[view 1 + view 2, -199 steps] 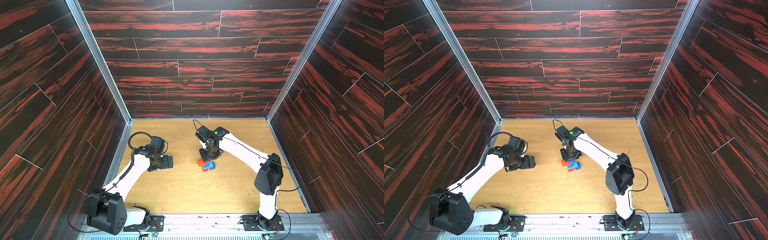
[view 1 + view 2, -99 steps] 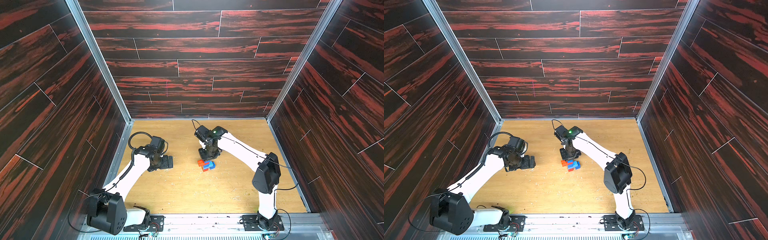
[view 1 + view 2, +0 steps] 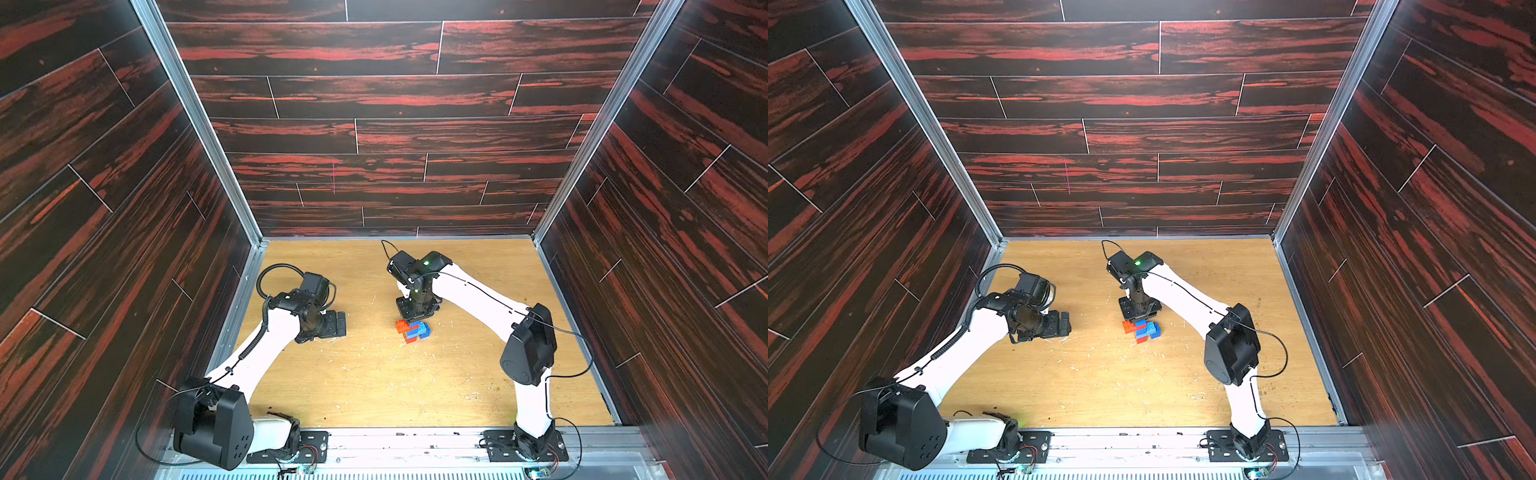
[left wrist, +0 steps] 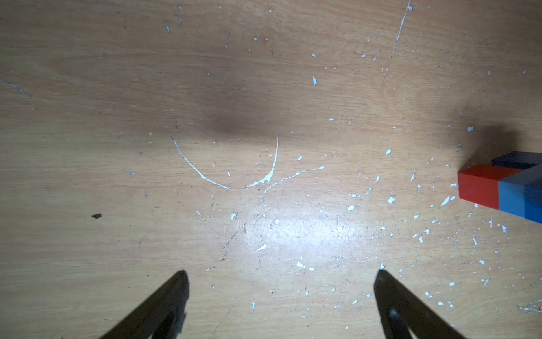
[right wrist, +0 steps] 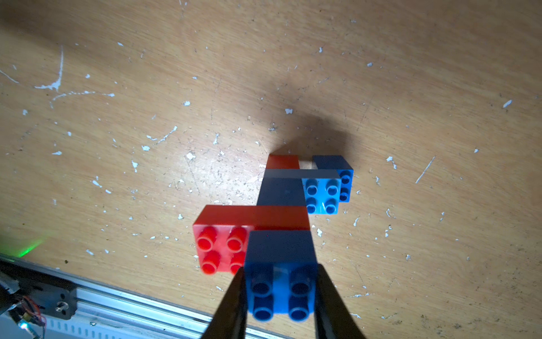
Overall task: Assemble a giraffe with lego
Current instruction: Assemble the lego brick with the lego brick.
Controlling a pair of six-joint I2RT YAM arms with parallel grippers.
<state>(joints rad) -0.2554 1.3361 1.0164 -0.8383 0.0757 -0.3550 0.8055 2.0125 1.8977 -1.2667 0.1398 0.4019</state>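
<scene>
Giraffe [image 5: 255, 217] top inside right claw [image 5: 280, 267]

Both arms: white links, black joints, black cables. Left arm [image 3: 274, 336] coiled conduit [image 3: 252, 347]; right arm [image 3: 478, 295] green light [image 3: 426, 262].

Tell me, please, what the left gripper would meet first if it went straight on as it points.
Most likely the bare table; the giraffe sits off to one side of the left gripper, probably missed.

White flecks [image 4: 314, 79] are dotting the scratched wooden worktop [image 3: 374, 386], while dark red-streaked wall panels [image 3: 374, 133] are enclosing it on three sides.
</scene>
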